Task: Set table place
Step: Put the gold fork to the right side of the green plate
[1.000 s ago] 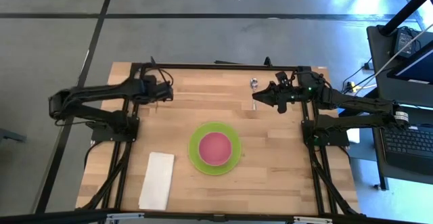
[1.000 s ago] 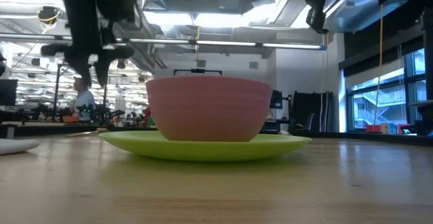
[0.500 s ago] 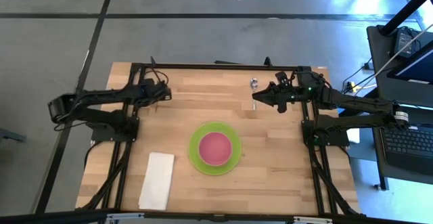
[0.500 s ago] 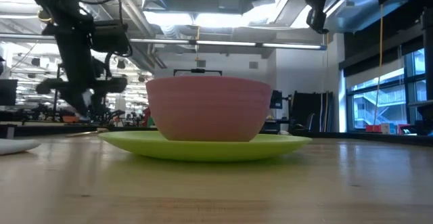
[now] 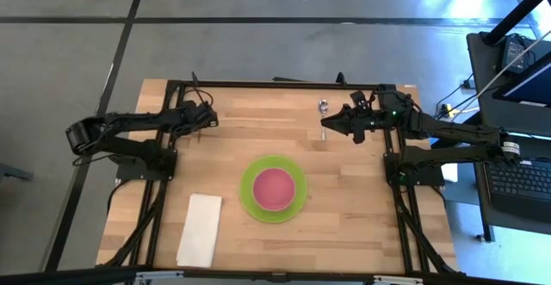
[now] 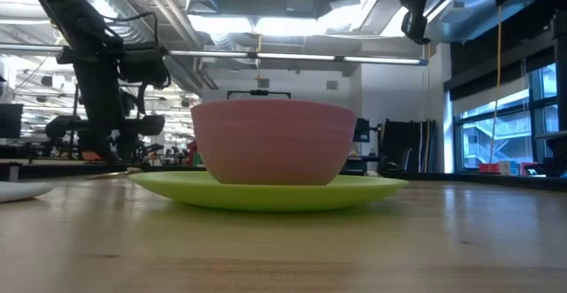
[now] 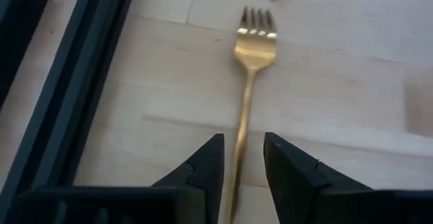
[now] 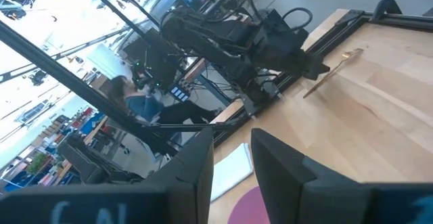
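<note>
A gold fork (image 7: 247, 82) lies flat on the table (image 5: 362, 225) near its far left corner, tines pointing away from my left gripper. My left gripper (image 7: 242, 143) is low over it, slightly open, one finger on each side of the handle and clear of it. The right wrist view also shows the fork (image 8: 333, 70) in front of the left gripper. A pink bowl (image 5: 274, 187) stands in a lime-green plate (image 5: 251, 201) at the table's middle. A silver spoon (image 5: 323, 106) lies at the far edge. My right gripper (image 5: 330, 124) hovers high above its handle, open and empty.
A white folded napkin (image 5: 200, 229) lies at the near left of the table. The black frame rails (image 7: 74, 95) run close beside the fork. Bare wood lies to the right of the plate and in front of it.
My left gripper has gone down toward the table and now stands low over the fork's handle. My right arm has kept still. The plate, bowl, spoon and napkin have not moved.
</note>
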